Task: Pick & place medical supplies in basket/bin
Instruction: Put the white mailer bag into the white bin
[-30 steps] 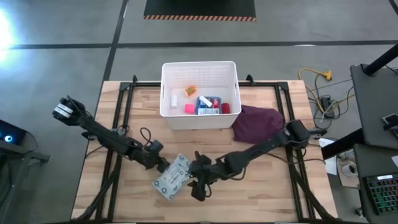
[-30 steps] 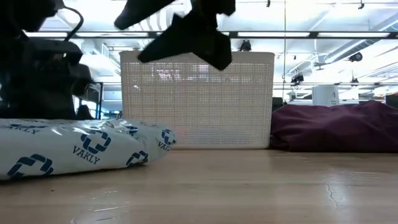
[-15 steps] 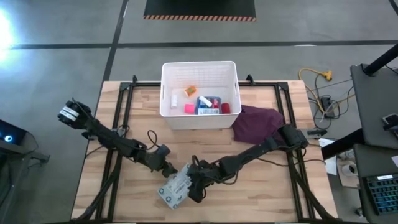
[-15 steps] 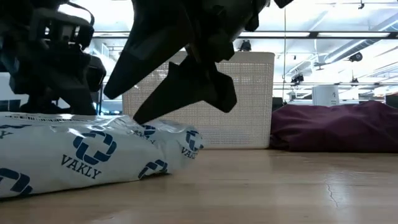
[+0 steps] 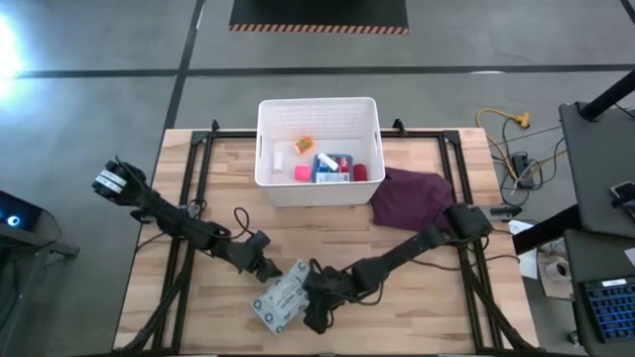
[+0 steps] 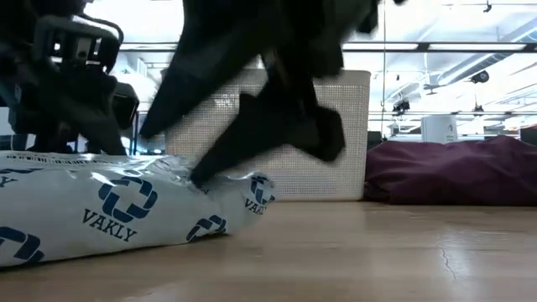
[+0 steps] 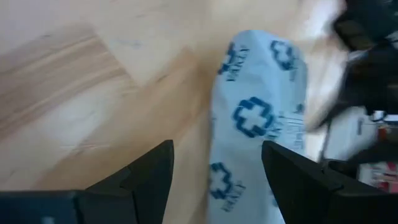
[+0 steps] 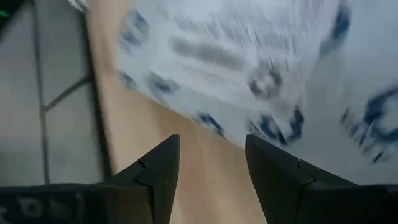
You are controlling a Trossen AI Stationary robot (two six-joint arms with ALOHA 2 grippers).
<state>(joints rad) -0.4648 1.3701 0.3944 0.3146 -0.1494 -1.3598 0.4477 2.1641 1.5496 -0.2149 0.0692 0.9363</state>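
Desk [image 5: 417,288]: wooden top; white bin [image 5: 318,149] at the far middle, maroon cloth [image 5: 409,198] just beside the bin's right wall. Bare wood lies between the bin and the two arms nearer the front.

Bin contents, seen from above: blue box [image 5: 332,165], pink cube [image 5: 302,174], red bottle [image 5: 360,172], small orange item [image 5: 303,144], white cap [image 5: 279,158].

Packet [image 5: 279,299]: pale, flat, printed with blue crosses and the word VAKLY; lies at the front centre of the desk, close to the front edge, well apart from the bin. In the low view the packet [image 6: 117,205] rests flat on the wood with one end slightly raised.

Left pincer [image 5: 268,270]: at the packet's far-left corner; fingers spread wide in its wrist view, the packet [image 7: 255,124] ahead between them, not gripped.

Right pincer [image 5: 310,309]: at the packet's right edge, low over it; fingers apart in its wrist view, the packet [image 8: 249,68] directly beneath. In the low view its fingertip [image 6: 201,174] touches the packet's top.

Open room: bare desk to the right of the packet; both arms crowd its left and right sides.
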